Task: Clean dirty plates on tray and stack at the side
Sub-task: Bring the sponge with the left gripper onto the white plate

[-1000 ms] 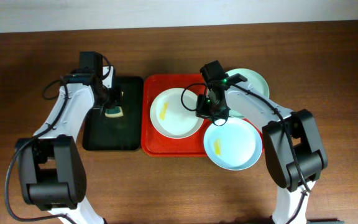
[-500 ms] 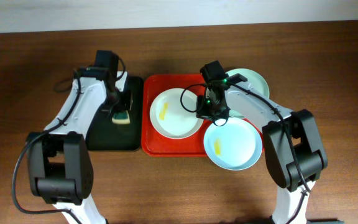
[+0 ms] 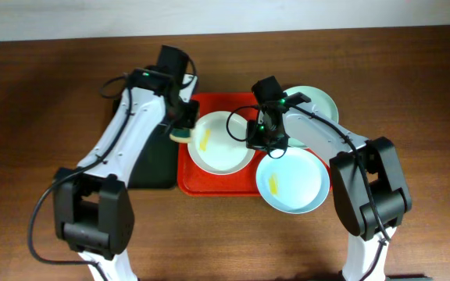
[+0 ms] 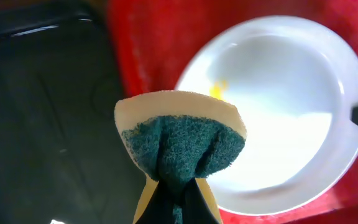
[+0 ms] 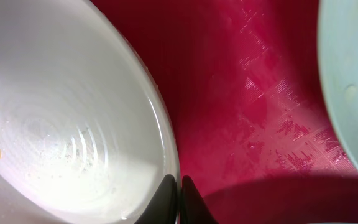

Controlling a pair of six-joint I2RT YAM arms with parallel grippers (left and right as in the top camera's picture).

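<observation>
**Overhead:** the left gripper (image 3: 181, 123), pinching a sponge (image 3: 180, 133), hangs over the edge of the red tray (image 3: 209, 186), with the white plate (image 3: 221, 142) just beside it. The right gripper (image 3: 258, 141) sits at that plate's far edge, between the mint plate (image 3: 319, 101) and the blue plate (image 3: 291, 181). **Left wrist:** the yellow smear (image 4: 218, 89) lies just beyond the sponge, apparently untouched. **Right wrist:** the jaws are pressed together on the white plate's rim, steadying it. The step in hand is bringing the sponge to the first plate. The next move calls for lowering it onto the smear and scrubbing against the held rim.
</observation>
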